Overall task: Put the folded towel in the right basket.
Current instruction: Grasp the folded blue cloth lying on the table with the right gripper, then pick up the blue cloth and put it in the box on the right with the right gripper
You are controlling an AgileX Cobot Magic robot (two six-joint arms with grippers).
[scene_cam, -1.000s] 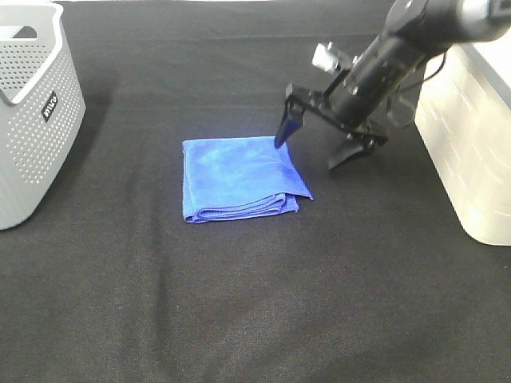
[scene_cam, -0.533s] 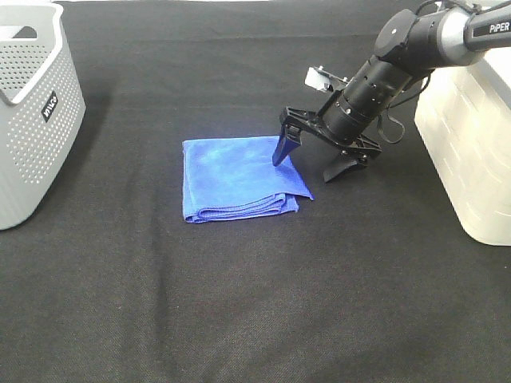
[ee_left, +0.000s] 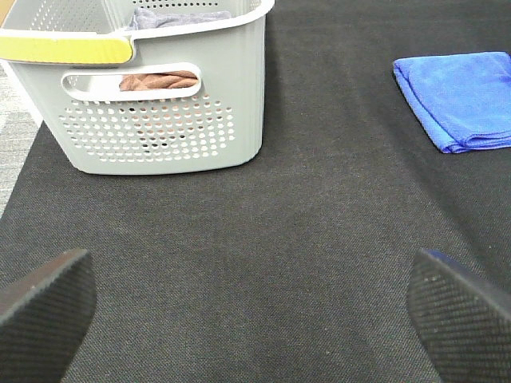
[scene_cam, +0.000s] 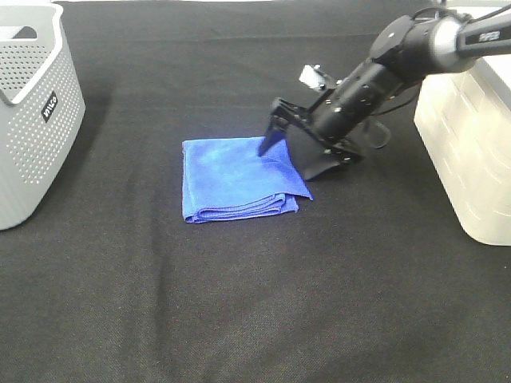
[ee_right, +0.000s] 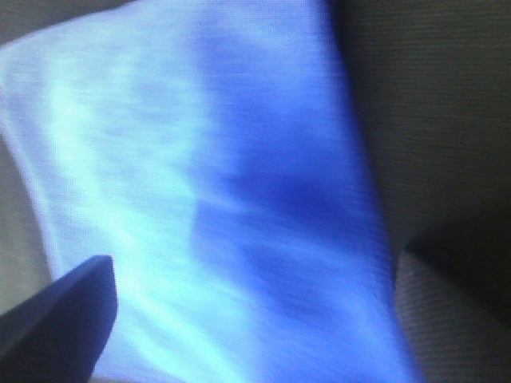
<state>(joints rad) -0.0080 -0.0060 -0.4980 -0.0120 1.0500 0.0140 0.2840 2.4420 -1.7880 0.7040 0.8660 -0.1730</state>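
Note:
The folded blue towel (scene_cam: 235, 177) lies flat on the black table mid-scene; it also shows in the left wrist view (ee_left: 463, 96) and fills the right wrist view (ee_right: 223, 199). My right gripper (scene_cam: 292, 154) is open, low over the towel's right edge, one finger (scene_cam: 270, 137) over the cloth and the other (scene_cam: 323, 166) over the table beside it. The right basket (scene_cam: 471, 136), a cream-white bin, stands at the right edge. My left gripper (ee_left: 255, 307) is open and empty above bare table.
A grey perforated basket (scene_cam: 32, 112) stands at the far left, holding brown and grey cloths in the left wrist view (ee_left: 160, 80). The black tablecloth (scene_cam: 255, 303) covers the whole table.
My right gripper has moved left and lower, from beside the towel's far right corner to straddling its right edge. The towel has not moved.

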